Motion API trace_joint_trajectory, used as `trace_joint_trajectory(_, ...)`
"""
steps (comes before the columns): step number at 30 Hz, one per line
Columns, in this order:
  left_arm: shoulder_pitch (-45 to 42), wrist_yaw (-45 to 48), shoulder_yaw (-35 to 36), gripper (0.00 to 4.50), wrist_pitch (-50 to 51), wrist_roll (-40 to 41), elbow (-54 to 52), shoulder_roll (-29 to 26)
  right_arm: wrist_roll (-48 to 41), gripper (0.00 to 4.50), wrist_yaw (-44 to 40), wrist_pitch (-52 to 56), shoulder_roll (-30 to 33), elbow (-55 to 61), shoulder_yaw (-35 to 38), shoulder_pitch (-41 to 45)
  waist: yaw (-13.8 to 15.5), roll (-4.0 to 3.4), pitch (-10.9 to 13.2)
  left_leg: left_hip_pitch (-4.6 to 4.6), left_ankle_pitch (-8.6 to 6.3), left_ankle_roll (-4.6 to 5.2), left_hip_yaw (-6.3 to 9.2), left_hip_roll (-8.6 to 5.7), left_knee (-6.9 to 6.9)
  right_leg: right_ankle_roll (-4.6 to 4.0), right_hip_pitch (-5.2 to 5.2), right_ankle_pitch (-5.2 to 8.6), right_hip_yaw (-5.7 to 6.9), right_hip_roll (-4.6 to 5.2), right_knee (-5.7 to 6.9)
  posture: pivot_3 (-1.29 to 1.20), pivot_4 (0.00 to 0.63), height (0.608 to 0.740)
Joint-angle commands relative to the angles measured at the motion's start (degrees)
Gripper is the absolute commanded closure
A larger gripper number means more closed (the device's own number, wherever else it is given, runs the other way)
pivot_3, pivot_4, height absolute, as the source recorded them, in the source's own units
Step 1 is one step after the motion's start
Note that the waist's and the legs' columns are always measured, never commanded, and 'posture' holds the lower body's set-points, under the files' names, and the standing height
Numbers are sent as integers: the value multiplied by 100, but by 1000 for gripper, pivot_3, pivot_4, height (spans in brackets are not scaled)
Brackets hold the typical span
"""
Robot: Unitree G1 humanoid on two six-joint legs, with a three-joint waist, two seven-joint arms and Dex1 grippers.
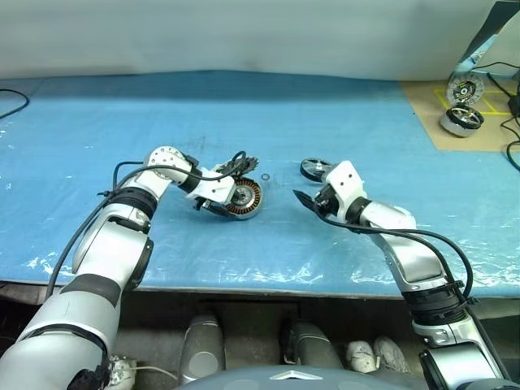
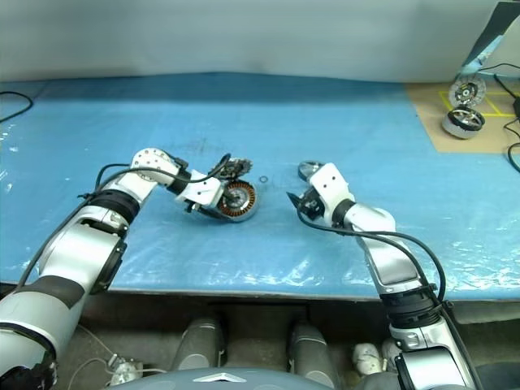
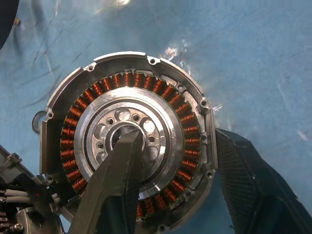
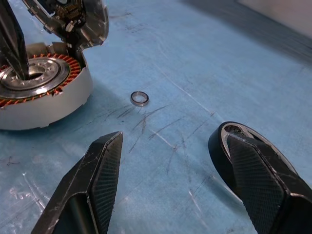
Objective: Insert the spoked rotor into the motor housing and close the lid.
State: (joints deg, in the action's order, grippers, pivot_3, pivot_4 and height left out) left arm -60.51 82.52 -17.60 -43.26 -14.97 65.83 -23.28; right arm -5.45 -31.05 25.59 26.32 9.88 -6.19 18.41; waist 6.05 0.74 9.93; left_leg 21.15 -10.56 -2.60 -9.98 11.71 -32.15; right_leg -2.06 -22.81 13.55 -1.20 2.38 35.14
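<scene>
The round silver-rimmed motor housing [image 3: 127,155] with its copper-coloured winding ring lies on the blue-covered desk [image 1: 268,122], gripped by the left gripper [image 1: 230,201], one finger in its centre bore, one outside the rim. The black spoked rotor [image 1: 315,168] lies beside the right gripper [image 4: 178,168], whose fingers are spread wide and empty. A thin small ring [image 4: 139,98] lies between.

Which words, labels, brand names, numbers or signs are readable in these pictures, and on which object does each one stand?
None is readable.
Silver motor housing with copper windings: no marking visible.
Small thin metal ring: no text visible.
Brown board with yellow lines: lines only, no letters legible.
Blue table cover: no text.
</scene>
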Motion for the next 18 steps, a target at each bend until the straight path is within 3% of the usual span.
trace_joint_trajectory(1, 173, 186, -276, 2351, 120, -147, -8, 36, -55, 910, 7, 1, 49, 301, 165, -14, -1, 0, 0, 0, 0, 1, 0, 0, 0, 0, 0, 0, 0, 0, 0, 0, 150, 740)
trace_joint_trajectory(7, 181, 436, -299, 2351, 379, -15, -265, 0, -105, 910, -87, 45, 58, 359, 158, -58, -1, 0, 0, -1, 1, 1, -1, 1, 0, 0, -1, 0, -1, 0, 0, 0, 150, 740)
trace_joint_trajectory(10, 256, 741, -155, 2351, 573, 334, -613, 20, -109, 910, -119, 53, 53, 363, 136, -62, -3, 0, 0, 1, 1, 1, -1, 1, 3, -1, -3, 0, -1, 0, -1, 0, 150, 740)
trace_joint_trajectory(14, 399, 998, -487, 2351, 1127, 1141, -1305, -180, -91, 910, -136, 37, 32, 318, 126, -34, -5, -1, 1, 7, 1, 1, -4, 4, 4, -2, -14, 1, -2, -2, 2, 0, 150, 740)
trace_joint_trajectory(15, 427, 998, -496, 1874, 1140, 1208, -1417, -220, -83, 910, -137, 27, 24, 298, 117, -24, -7, -2, 2, 11, 1, 1, -4, 4, 3, -2, -18, 1, -2, -3, 4, 0, 150, 740)
trace_joint_trajectory(18, 483, 998, -353, 998, 998, 1333, -1611, -261, -73, 910, -138, 8, 4, 259, 94, -1, -8, -3, 4, 18, 1, 2, -5, 5, 2, -2, -25, 1, -2, -4, 5, 0, 150, 740)
